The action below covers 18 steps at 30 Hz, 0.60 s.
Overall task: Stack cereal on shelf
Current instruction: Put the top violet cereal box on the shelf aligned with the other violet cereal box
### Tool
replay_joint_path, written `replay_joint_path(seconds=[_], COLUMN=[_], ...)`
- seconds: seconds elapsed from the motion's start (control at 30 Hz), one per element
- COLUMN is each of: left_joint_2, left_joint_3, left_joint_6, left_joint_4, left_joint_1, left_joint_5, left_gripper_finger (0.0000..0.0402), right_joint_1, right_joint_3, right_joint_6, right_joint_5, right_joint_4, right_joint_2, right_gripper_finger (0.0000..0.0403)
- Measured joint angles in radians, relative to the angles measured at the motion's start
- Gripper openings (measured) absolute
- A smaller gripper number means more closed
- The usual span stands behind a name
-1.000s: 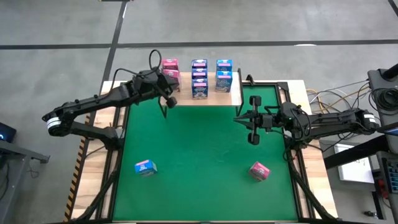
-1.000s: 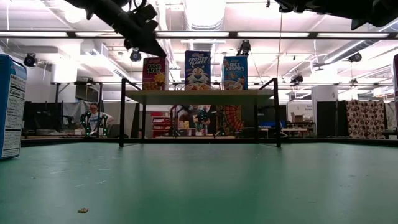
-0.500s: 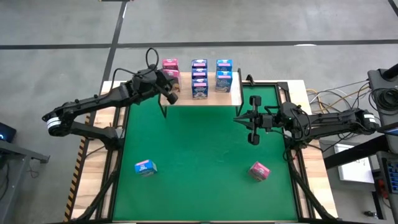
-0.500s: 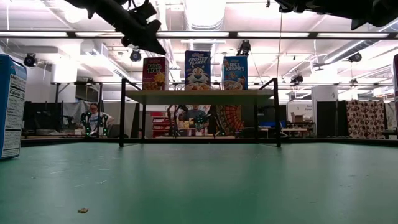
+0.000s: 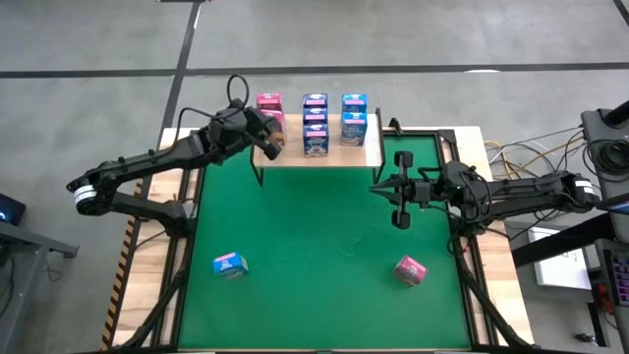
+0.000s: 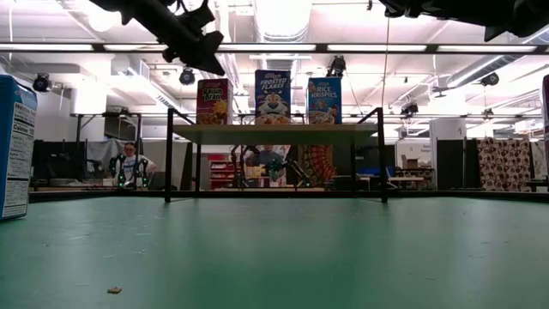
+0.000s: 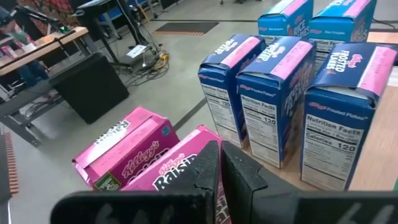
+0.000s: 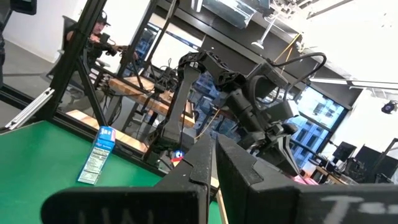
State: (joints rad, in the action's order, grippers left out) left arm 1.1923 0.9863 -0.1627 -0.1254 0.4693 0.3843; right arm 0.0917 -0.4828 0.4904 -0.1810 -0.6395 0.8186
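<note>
the left gripper (image 5: pixel 267 140) is hovering, fingers pressed together and empty, over the shelf (image 5: pixel 371 149) at its 9 o'clock end, just above a pink cereal box (image 7: pixel 180 171). the right gripper (image 5: pixel 393 189), also closed, is waiting at 3 o'clock.

two loose boxes are lying well apart toward 6 o'clock: the blue box (image 5: pixel 229 264) nearer the left arm, the pink loose box (image 5: pixel 409 268) nearer the right.

Glossy printed card cereal boxes (image 7: pixel 283 106); light wood shelf (image 5: pixel 319 154); seemingly matt green mat (image 5: pixel 314 256)

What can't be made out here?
- High view: the left tool covers the front pink box, so grip or contact is unclear.
- Low view: the blue box is cut off by the left edge.
- Left wrist view: the shelf shows only partly.
</note>
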Motion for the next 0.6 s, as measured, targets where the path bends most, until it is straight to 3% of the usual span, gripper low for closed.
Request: replay_joint_path(seconds=[0.37, 0.6], left_joint_2=[0.000, -0.069], left_joint_3=[0.000, 0.058], left_joint_6=[0.066, -0.097], left_joint_4=[-0.002, -0.067], left_joint_1=[0.000, 0.000], left_joint_5=[0.002, 0.000], left_gripper_finger=[0.0000, 0.0000], right_joint_1=[0.000, 0.000], right_joint_3=[0.000, -0.018], right_joint_6=[0.000, -0.071], right_joint_5=[0.000, 0.060], right_joint_4=[0.000, 0.031], right_joint_2=[0.000, 0.000], right_gripper_finger=[0.0012, 0.0012])
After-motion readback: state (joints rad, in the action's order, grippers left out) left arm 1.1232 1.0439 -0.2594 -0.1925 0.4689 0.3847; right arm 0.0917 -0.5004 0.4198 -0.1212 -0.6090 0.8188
